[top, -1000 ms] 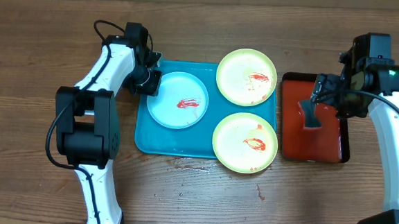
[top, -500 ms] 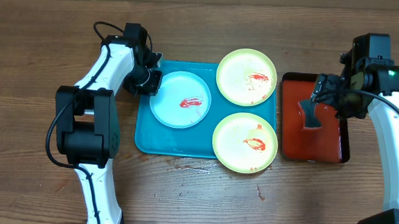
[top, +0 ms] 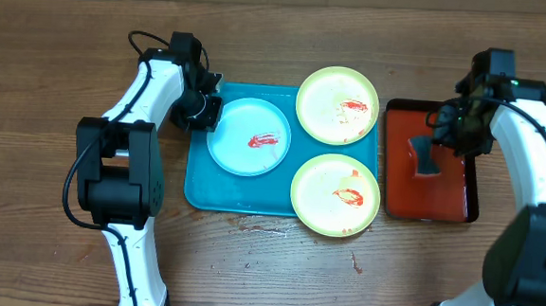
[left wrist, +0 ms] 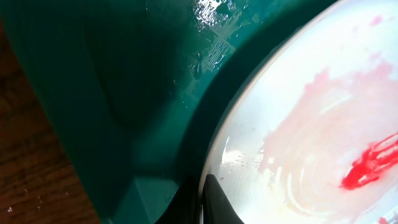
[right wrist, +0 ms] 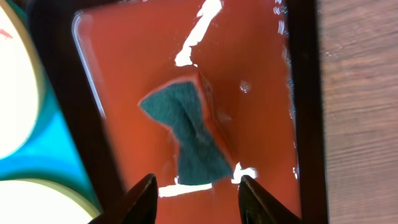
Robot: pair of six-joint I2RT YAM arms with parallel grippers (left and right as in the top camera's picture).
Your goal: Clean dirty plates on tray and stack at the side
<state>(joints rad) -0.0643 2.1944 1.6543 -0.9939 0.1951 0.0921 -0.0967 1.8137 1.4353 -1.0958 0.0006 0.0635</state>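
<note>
While the left gripper (top: 204, 111) is pinching the blue plate (top: 235, 149) at its ten o'clock rim on the tray (top: 204, 192) (right gripper (right wrist: 198, 196) gaping above the sponge (right wrist: 186, 137)), that shallow hold is probably risking a slip.

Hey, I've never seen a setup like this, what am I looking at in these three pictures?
Two robot arms work at a wooden table. One picture looks down from above. The other two come from cameras on each wrist. A turquoise tray carries a blue plate and two yellow-green plates, all smeared red. The left gripper sits at the blue plate's rim; whether it grips is unclear. The right gripper hangs open over a green sponge lying in a red tray, holding nothing.
</note>
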